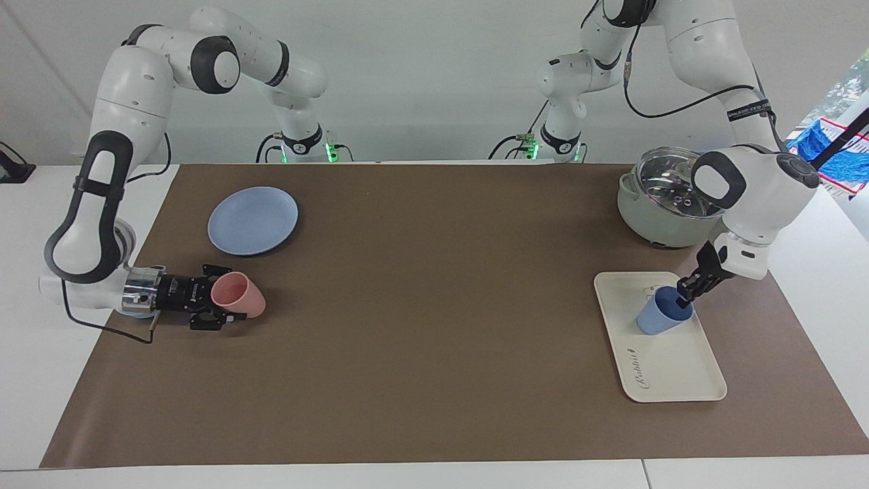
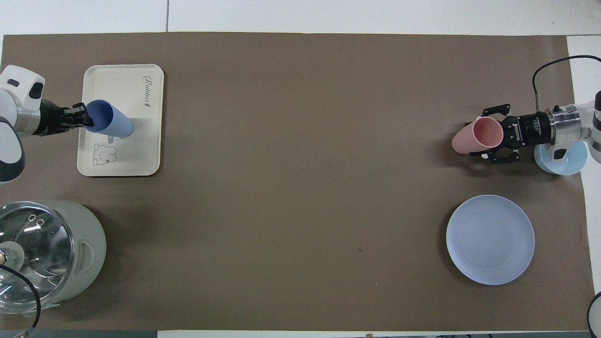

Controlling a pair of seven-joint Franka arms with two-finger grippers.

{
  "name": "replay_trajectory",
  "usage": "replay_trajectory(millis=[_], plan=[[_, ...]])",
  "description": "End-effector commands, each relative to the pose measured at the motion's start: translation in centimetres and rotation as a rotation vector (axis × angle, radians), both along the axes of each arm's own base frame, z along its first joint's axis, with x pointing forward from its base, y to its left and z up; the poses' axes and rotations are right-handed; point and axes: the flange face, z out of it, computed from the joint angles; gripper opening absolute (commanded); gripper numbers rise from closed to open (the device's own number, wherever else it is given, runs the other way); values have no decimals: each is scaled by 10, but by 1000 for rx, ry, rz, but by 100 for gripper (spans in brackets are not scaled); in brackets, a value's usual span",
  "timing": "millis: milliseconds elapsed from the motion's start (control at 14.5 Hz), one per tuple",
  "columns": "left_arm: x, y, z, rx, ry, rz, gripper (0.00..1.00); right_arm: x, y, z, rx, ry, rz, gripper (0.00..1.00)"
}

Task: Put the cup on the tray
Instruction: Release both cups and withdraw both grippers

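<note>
The left pincer is clamped on the rim of the cup, one finger inside the mouth and one outside, and it holds the blue tumbler over the tray, toward the end bearing the bear drawing. The cup leans, mouth tipped up toward the pincer and base low over the cream surface; from the facing view the base looks very close to the tray or just touching it, but I cannot tell which. Gripping by the rim probably suits this step, since it leaves the base free to meet the tray flat once the tilt is taken out. I judge the task to be in its last stage: the cup needs to be stood upright, settled and let go. A release while it leans could tip it or roll it toward the tray's edge. At the right arm's end of the table, the right pincer is clamped around the body of a pink tumbler, held mouth up low over the brown mat, near a round blue plate and beside a light-blue bowl. A lidded pot stands nearer to the robots than the tray.
</note>
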Motion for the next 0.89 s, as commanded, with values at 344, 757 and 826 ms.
replay_trajectory(millis=[344, 757, 826], plan=[[3, -21, 29, 27, 45, -97, 100, 6, 22, -13, -77, -90, 49, 0], [-26, -63, 140, 81, 176, -306, 100, 3, 17, -13, -126, -111, 84, 35], [-34, -75, 153, 81, 175, -324, 100, 3, 17, -12, -122, -126, 95, 99]])
